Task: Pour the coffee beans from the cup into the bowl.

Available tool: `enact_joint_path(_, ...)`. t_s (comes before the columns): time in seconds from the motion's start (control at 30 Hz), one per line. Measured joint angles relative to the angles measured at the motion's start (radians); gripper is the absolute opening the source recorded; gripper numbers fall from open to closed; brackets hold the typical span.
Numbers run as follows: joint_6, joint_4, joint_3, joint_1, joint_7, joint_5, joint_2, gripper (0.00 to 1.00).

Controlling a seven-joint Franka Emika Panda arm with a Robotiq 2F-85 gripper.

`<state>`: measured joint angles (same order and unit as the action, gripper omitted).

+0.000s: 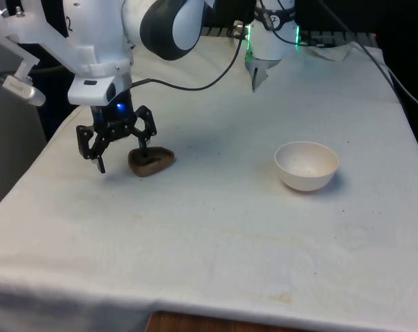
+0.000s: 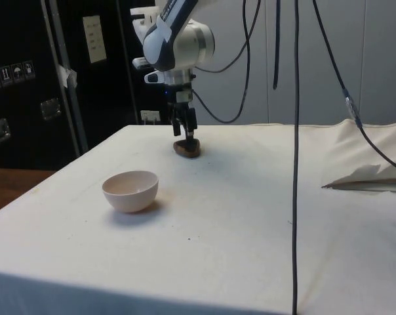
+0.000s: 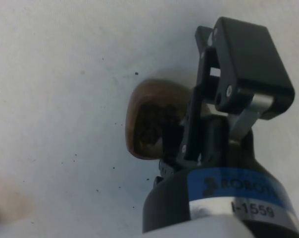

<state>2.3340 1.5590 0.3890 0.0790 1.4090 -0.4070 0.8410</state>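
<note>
A: Which step is this?
B: The reach, I'd judge; the gripper [image 1: 120,153] hangs spread wide and holding nothing, one finger inside the brown cup [image 1: 151,161], the other clear of it; the beans show dark inside the cup.

A: And the bowl?
B: The white bowl [image 1: 306,165] sits well apart from the cup, toward the front view's right; it looks empty.

A: Next move?
B: Close on the cup's rim, then lift level so nothing spills.

A: Any writing?
B: In the wrist view the gripper's body reads "ROBOT…" and "-1559"; the rest is cut off
</note>
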Motion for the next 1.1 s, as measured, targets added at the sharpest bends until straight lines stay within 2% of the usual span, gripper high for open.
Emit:
enact_joint_path(0.03, -0.001, 0.000, 0.000, -0.001, 0.003, 0.000, 0.001, 1.00)
enact_joint_path(0.1, -0.001, 0.000, 0.000, -0.001, 0.005, 0.000, 0.001, 0.92)
enact_joint_path(0.5, -0.005, -0.002, 0.000, -0.002, 0.008, 0.000, 0.002, 0.24)
enact_joint_path(0.53, -0.007, -0.003, 0.000, -0.001, 0.008, 0.000, 0.002, 0.13)
enact_joint_path(0.6, -0.007, -0.003, 0.000, -0.001, 0.008, 0.000, 0.002, 0.01)
enact_joint_path(1.1, -0.010, -0.006, 0.001, -0.001, 0.008, 0.000, 0.002, 0.00)
